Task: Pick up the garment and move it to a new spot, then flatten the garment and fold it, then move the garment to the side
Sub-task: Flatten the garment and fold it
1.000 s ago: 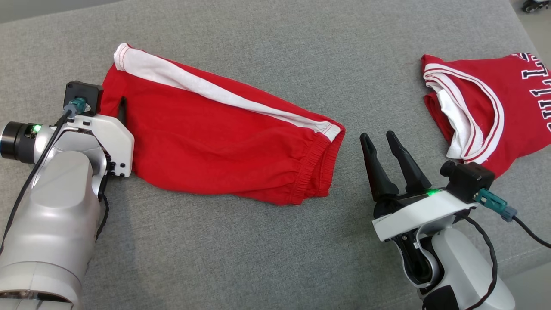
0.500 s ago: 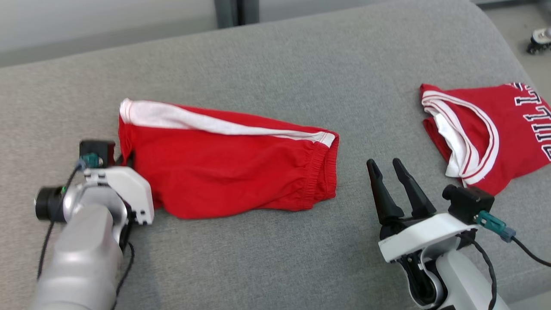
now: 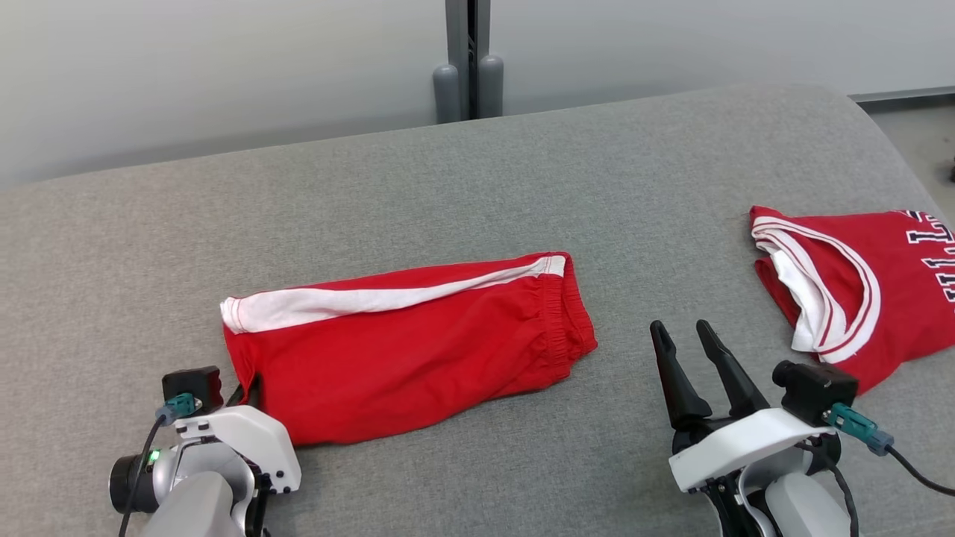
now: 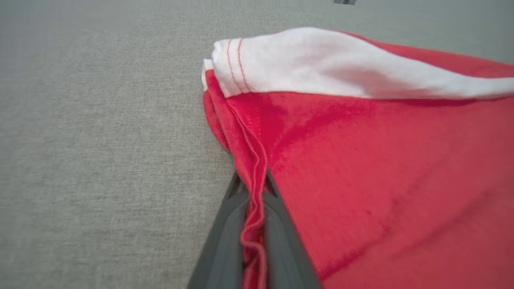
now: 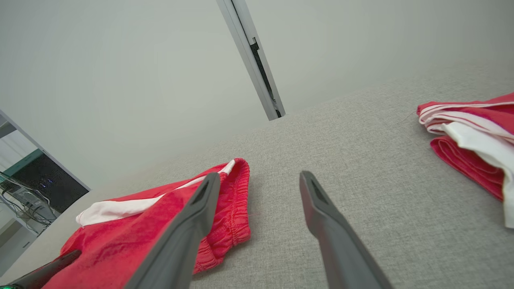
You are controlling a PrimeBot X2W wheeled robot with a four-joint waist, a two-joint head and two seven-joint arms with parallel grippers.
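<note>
The red shorts [image 3: 403,358] lie flat on the left half of the table [image 3: 477,186], a padded top covered in coarse grey woven cloth with a rounded far-right corner. They are soft knit fabric, folded into a long tapering shape. A broad white stripe [image 3: 358,300] runs along the far edge, and a gathered, puckered elastic waistband [image 3: 561,321] sits at the end nearer the middle of the table. The left end effector [image 3: 252,386] is closed tight on the hem at the shorts' left end. In the left wrist view its two dark, smooth fingers [image 4: 225,241] pinch a thin ridge of bunched red cloth between them, with the stitched white cuff just beyond. The right end effector [image 3: 683,330] hovers wide open over bare grey cloth to the right of the waistband, holding nothing, its tapered fingers clear of both garments. Near the table's right edge lies a folded red jersey [image 3: 843,298] with white-and-red striped trim and dark lettering, well apart from the shorts.
</note>
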